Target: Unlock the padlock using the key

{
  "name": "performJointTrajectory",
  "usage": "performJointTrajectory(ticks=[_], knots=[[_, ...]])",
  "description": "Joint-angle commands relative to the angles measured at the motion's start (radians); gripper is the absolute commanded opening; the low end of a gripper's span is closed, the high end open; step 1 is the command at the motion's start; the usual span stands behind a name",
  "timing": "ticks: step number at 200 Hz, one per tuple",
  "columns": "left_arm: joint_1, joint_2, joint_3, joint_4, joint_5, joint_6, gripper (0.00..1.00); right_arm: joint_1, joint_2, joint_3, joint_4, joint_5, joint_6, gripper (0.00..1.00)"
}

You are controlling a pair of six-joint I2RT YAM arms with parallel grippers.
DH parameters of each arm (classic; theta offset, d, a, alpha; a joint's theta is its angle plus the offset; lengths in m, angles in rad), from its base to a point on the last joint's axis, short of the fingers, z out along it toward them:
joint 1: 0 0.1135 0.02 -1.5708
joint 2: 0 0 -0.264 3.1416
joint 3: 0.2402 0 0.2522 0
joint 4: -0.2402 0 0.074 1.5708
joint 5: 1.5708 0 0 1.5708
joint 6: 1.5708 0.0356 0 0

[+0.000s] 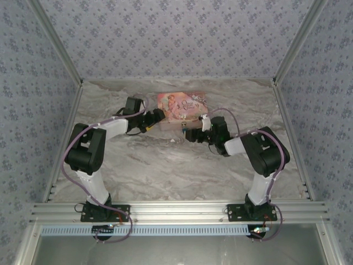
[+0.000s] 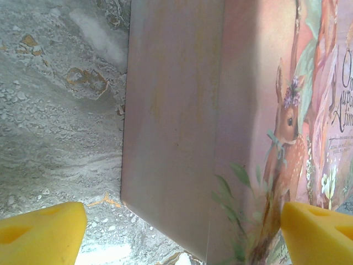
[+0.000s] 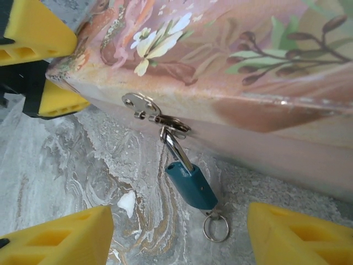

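A small teal padlock (image 3: 192,186) hangs by its silver shackle (image 3: 175,148) from the hasp (image 3: 142,106) on the front of the pink picture-printed box (image 3: 231,49). The lock body lies on the marble. The key sits in its lower end, with the key ring (image 3: 216,227) flat on the table. My right gripper (image 3: 179,227) is open, a yellow finger on each side of the lock, touching nothing. My left gripper (image 2: 183,221) is open around the box's left end (image 2: 171,127); its yellow fingers (image 3: 34,28) show there too. From above, the box (image 1: 182,105) lies between both grippers.
The marbled table (image 1: 165,165) spreads in front of the box. Patterned walls (image 1: 33,83) close in the left, right and back sides. Both arms reach inward toward the box, their cables looping beside them.
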Motion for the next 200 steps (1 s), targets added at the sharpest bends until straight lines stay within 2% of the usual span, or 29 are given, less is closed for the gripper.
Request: performJointTrajectory(ticks=[1,101,130,159,200], knots=[[0.0,0.005,-0.021,-0.048,-0.029,-0.004,0.9,-0.004,0.029,0.05,0.059,-0.07,0.014,0.66],[-0.001,-0.002,-0.03,-0.035,-0.033,-0.019,0.89,-0.004,0.113,0.127,0.062,-0.104,0.037,0.58],[-0.004,-0.005,-0.037,-0.033,-0.038,-0.024,0.89,-0.003,0.124,0.131,0.058,-0.116,0.041,0.51],[-0.006,-0.008,-0.045,-0.031,-0.042,-0.027,0.89,-0.004,0.128,0.131,0.054,-0.117,0.043,0.4],[-0.007,-0.015,-0.056,-0.028,-0.048,-0.031,0.89,-0.004,0.137,0.136,0.051,-0.111,0.052,0.32]])
